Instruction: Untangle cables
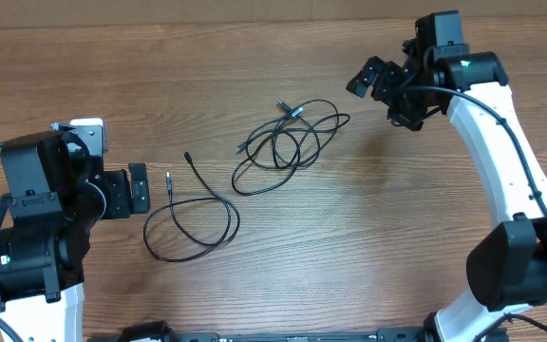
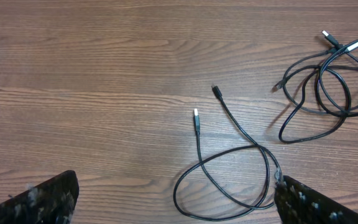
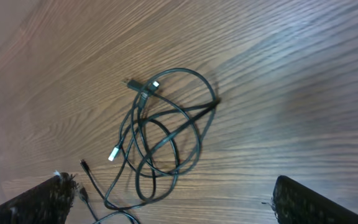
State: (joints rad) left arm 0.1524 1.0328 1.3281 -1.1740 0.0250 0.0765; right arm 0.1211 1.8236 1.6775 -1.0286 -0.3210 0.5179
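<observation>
Left gripper (image 1: pixel 139 188): fingers spread, holding nothing. The loose cable (image 2: pixel 258 147) lies on the table (image 1: pixel 349 237) just in front of it in one loop, both plugs free. The loop does not touch a finger.

Right gripper (image 1: pixel 378 95): fingers spread, holding nothing. The tangle (image 1: pixel 288 142) lies at mid-table, well apart from this gripper and clear of the loose cable.

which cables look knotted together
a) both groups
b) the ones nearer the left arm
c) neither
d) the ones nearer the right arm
d: the bundle nearer the right arm has several loops crossing through each other, while the cable nearer the left arm lies as one simple loop with both ends free.
</observation>
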